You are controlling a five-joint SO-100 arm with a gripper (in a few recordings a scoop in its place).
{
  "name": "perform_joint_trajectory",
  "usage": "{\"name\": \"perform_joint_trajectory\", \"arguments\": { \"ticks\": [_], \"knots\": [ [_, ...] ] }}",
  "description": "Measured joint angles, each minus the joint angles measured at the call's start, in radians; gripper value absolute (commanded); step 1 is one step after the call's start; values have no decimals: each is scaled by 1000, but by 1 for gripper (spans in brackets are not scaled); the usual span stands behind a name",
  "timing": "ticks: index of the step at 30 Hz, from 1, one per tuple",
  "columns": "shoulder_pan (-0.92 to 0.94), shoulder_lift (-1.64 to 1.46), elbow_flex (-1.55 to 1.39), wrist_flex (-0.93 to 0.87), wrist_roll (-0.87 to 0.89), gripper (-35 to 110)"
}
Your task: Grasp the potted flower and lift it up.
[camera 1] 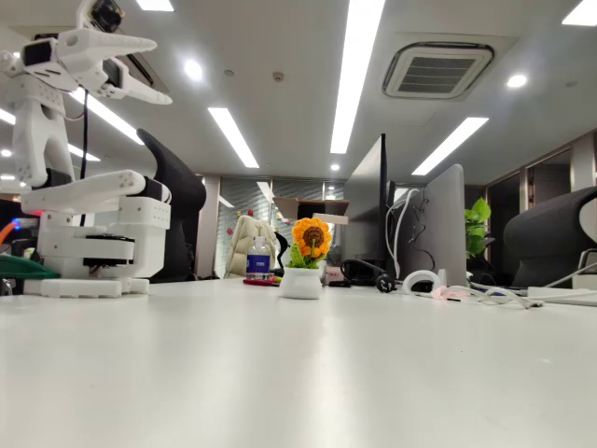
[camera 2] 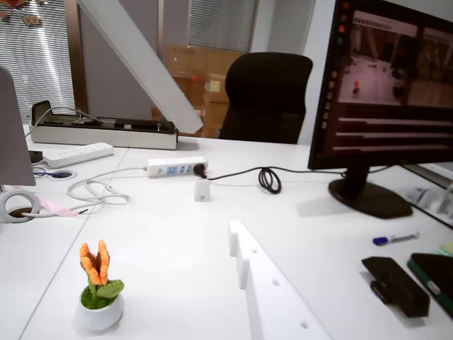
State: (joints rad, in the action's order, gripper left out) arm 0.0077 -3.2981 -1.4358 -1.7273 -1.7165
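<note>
Your tool (camera 1: 154, 70) hangs wide open, high above the counter (camera 1: 298, 373), well apart from the flower (camera 1: 306, 257).

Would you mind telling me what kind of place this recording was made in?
Most likely an open-plan office: a white desk carries a monitor and a power strip, a black office chair stands behind it, and long ceiling lights run overhead.

The small crocheted sunflower in a white pot (camera 2: 101, 292) stands alone on the white table (camera 2: 170, 255), with bare surface on every side. The white power strip (camera 2: 175, 167), small white adapter (camera 2: 202, 190) and coiled white cable (camera 2: 95, 191) lie well apart behind it.
</note>
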Motion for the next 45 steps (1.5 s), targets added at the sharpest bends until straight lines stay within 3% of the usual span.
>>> {"name": "perform_joint_trajectory", "arguments": {
  "ticks": [15,30,45],
  "knots": [
    [-2,0,-9,-15,17,58],
    [-167,-2,-9,-15,20,57],
    [-193,-2,-11,-34,26,57]
  ]
}}
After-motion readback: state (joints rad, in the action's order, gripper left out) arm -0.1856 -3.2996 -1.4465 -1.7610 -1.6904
